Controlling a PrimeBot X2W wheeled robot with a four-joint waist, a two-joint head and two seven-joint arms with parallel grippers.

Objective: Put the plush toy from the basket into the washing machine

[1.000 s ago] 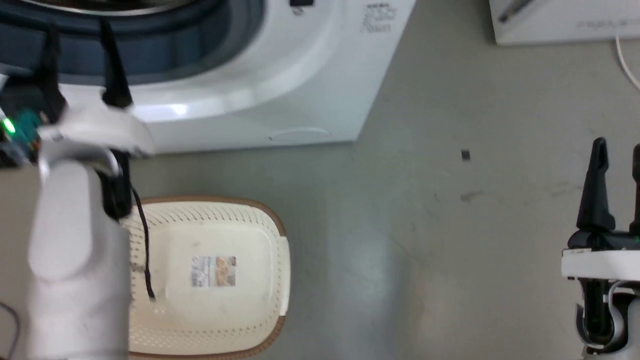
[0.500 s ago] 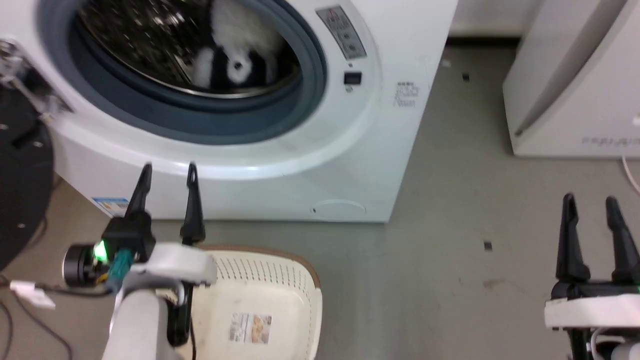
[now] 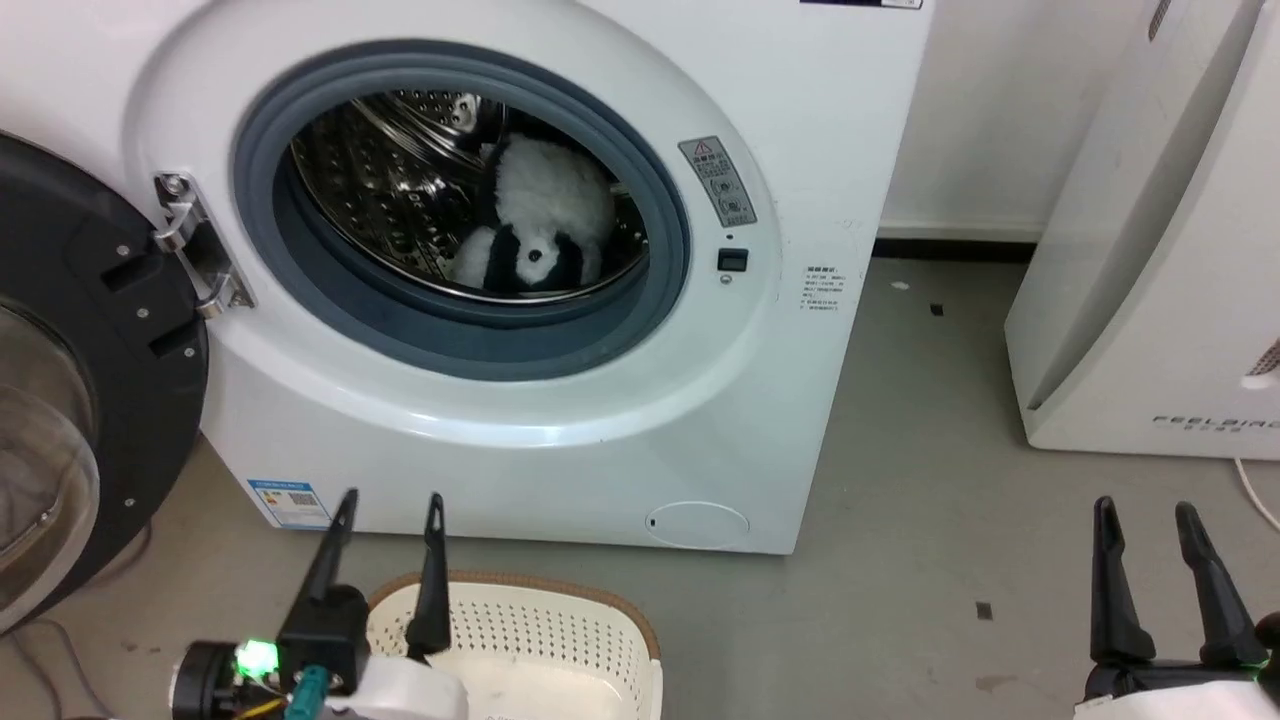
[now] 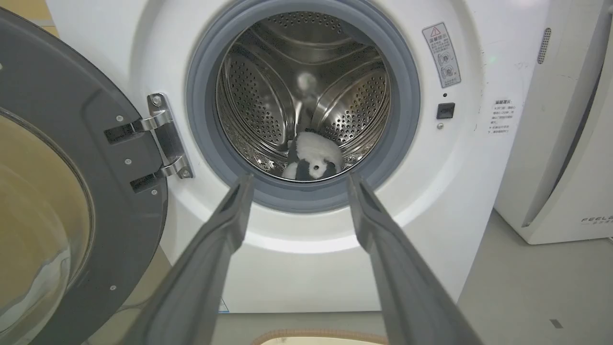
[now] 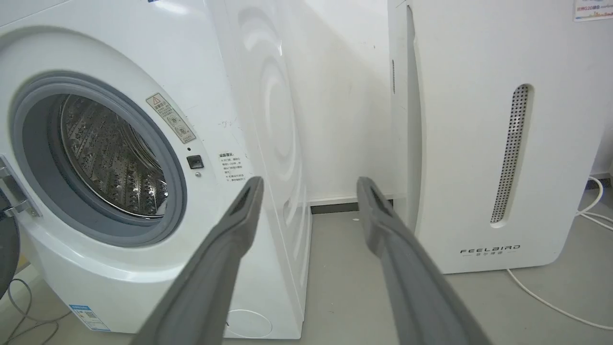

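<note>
Our left gripper (image 3: 392,498) held its two long dark fingers spread wide with nothing between them, pointing toward the large white front-loading washing machine (image 3: 620,440). It hung at the left end of the cream perforated plastic laundry basket with the brown braided-look rim (image 3: 540,625), which sat on the grey floor (image 3: 900,560) just before the machine. Our right gripper (image 3: 1144,506), likewise spread and holding nothing, hung well apart to the right, near a white slanted appliance (image 3: 1150,300). The fluffy black-and-white panda plush toy (image 3: 550,215) lay inside the perforated steel drum (image 3: 390,190), low and toward the front. The black-rimmed glass door (image 3: 90,330) stood swung open at the left.
</note>
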